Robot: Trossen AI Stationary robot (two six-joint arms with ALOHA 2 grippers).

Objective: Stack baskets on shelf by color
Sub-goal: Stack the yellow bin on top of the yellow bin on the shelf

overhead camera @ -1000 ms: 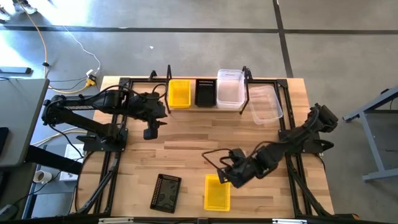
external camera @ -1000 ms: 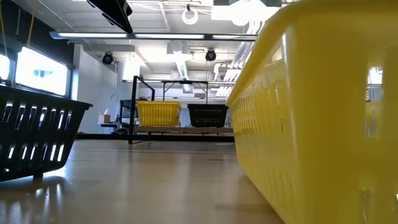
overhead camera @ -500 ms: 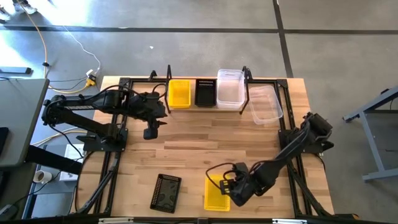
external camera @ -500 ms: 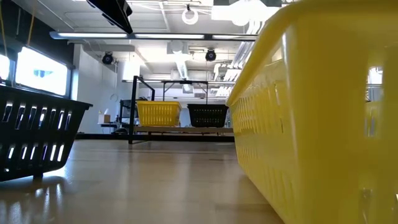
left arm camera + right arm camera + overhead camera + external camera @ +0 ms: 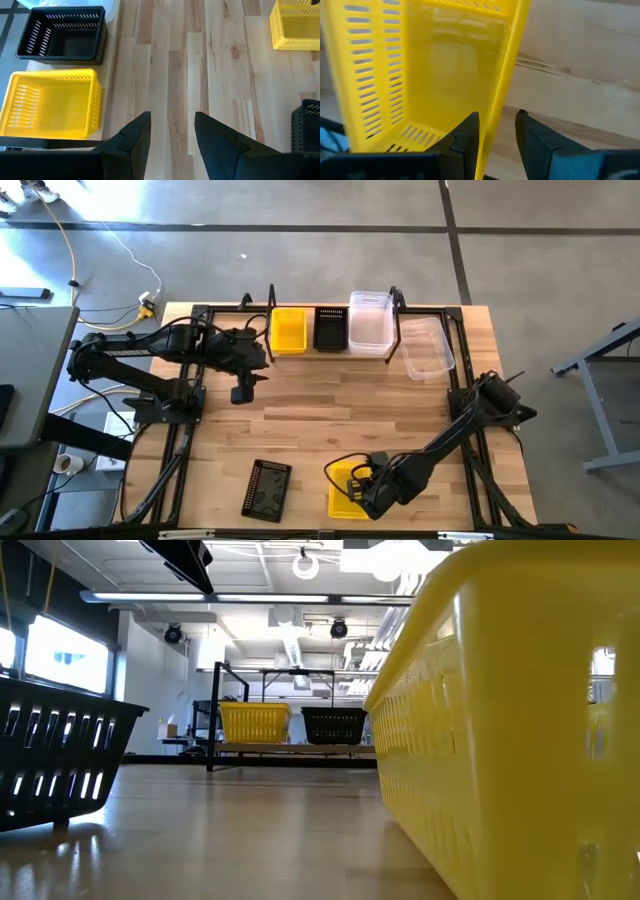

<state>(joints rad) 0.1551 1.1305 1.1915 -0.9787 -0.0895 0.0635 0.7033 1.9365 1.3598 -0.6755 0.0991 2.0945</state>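
Right gripper (image 5: 497,132) is where I'm working, down at the table's near edge: its fingers straddle the side wall of the loose yellow basket (image 5: 347,490), one inside, one outside, spread and not yet pinched on the plastic. I'd take the rim wall because it is the only thin edge the jaws can span.

Left gripper (image 5: 172,130) waits unclenched and empty over the table's left side, just in front of the shelf (image 5: 330,352), clear of the right arm's route.

At the far edge the shelf already carries a yellow bin (image 5: 288,329), a black bin (image 5: 330,328) and a clear bin (image 5: 369,321). Another clear one (image 5: 428,346) sits beside its right end, and a black basket (image 5: 266,489) lies near the front edge.
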